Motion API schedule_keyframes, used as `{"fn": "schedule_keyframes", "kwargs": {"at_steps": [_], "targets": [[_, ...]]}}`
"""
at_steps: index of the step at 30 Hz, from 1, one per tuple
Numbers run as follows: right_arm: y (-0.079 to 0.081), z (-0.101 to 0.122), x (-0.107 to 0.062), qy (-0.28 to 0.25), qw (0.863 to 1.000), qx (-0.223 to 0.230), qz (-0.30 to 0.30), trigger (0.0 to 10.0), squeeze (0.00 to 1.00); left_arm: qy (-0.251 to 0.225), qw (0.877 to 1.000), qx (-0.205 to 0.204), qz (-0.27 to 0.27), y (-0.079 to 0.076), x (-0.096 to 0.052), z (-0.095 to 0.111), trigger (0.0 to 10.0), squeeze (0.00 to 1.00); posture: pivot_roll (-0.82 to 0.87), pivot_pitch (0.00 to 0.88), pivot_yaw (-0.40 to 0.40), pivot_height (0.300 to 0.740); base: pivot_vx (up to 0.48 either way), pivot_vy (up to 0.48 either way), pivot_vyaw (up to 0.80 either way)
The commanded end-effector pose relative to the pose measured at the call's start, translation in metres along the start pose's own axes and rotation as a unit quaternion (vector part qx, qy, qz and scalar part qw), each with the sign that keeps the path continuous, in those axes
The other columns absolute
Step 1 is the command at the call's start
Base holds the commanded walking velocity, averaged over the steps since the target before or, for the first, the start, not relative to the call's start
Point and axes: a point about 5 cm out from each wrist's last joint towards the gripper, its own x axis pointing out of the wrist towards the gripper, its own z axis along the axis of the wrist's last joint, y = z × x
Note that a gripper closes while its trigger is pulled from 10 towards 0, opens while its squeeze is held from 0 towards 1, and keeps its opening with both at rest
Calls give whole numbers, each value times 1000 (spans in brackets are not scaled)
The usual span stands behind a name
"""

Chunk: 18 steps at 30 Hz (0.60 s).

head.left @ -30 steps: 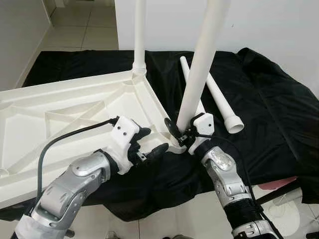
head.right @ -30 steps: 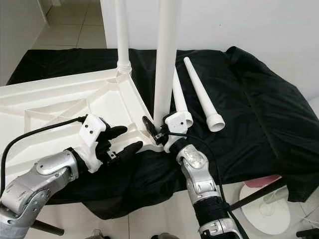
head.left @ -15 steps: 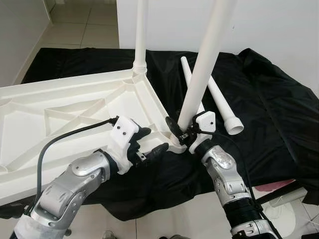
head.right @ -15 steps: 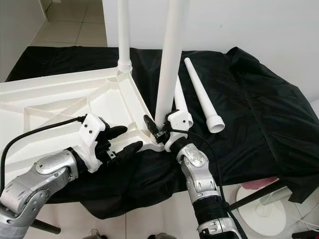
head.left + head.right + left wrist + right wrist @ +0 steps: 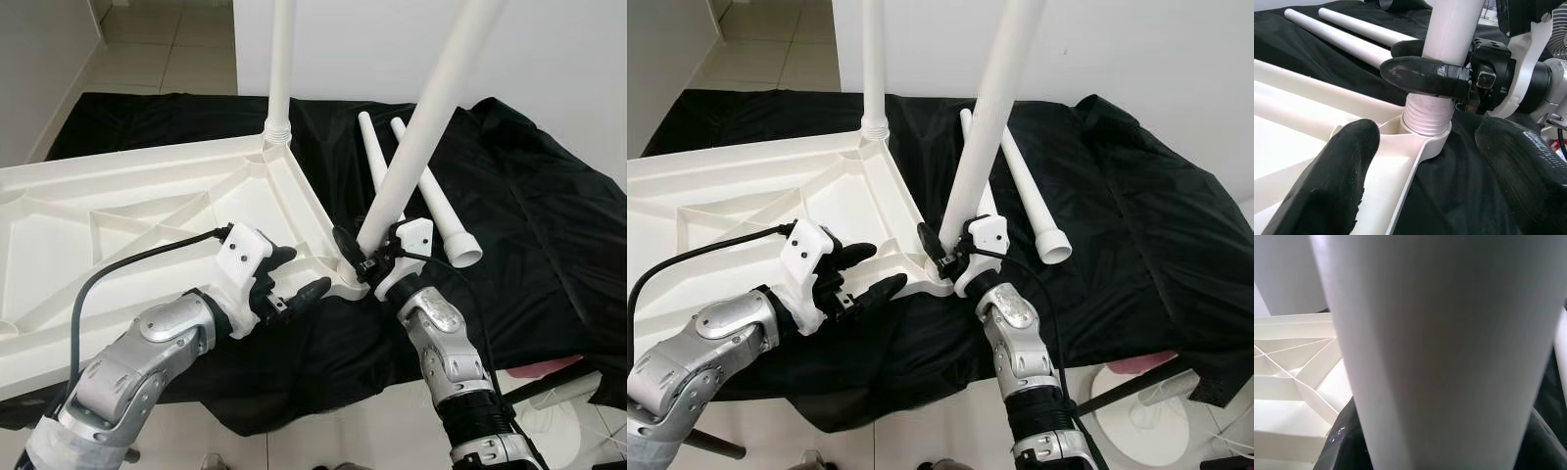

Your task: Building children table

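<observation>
The white tabletop (image 5: 147,211) lies upside down on a black cloth. One white leg (image 5: 282,69) stands screwed in at its far corner. My right gripper (image 5: 364,251) is shut on a second leg (image 5: 431,108) just above its threaded end (image 5: 1427,115), which sits in the near corner socket. That leg leans to the right. My left gripper (image 5: 298,276) is open beside the same corner, its fingers (image 5: 1337,171) on either side of the tabletop's edge without touching the leg. Two loose legs (image 5: 436,201) lie on the cloth behind. In the right wrist view the held leg (image 5: 1440,352) is very close.
The black cloth (image 5: 529,225) covers the work surface and drapes over its front edge. A white wall stands behind and tiled floor (image 5: 176,59) lies at the back left. A white round base (image 5: 1146,411) and something pink (image 5: 563,364) sit on the floor at the lower right.
The leg in my right gripper has tipped further to the right, uncovering the second loose leg behind it. My left gripper has stayed open by the corner.
</observation>
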Motion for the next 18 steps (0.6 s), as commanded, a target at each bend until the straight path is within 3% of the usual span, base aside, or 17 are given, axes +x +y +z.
{"fn": "schedule_keyframes", "kwargs": {"at_steps": [1, 4, 7, 17, 18], "targets": [[-10, -42, -20, 88, 989, 101, -62, 10000, 0, -1, 999, 2, -51, -7, 0, 1, 10000, 0, 47, 112, -64, 740, 0, 0, 0], [-10, -41, -19, 89, 990, 91, -57, 10000, 0, -1, 999, 3, -51, -7, 0, 1, 10000, 0, 49, 106, -63, 740, 0, 0, 0], [-8, -39, -19, 93, 995, 28, -31, 10000, 0, -1, 999, 4, -51, -6, 0, 2, 10000, 0, 50, 105, -62, 740, 0, 0, 0], [-12, -33, -18, 76, 994, 39, -65, 10000, 0, -1, 999, 3, -52, -8, 2, 0, 10000, 0, 47, 109, -63, 740, 0, 0, 0], [-7, -31, -15, 71, 992, 27, -97, 10000, 0, -2, 999, 2, -53, -9, 3, 0, 10000, 0, 42, 111, -67, 740, 0, 0, 0]]}}
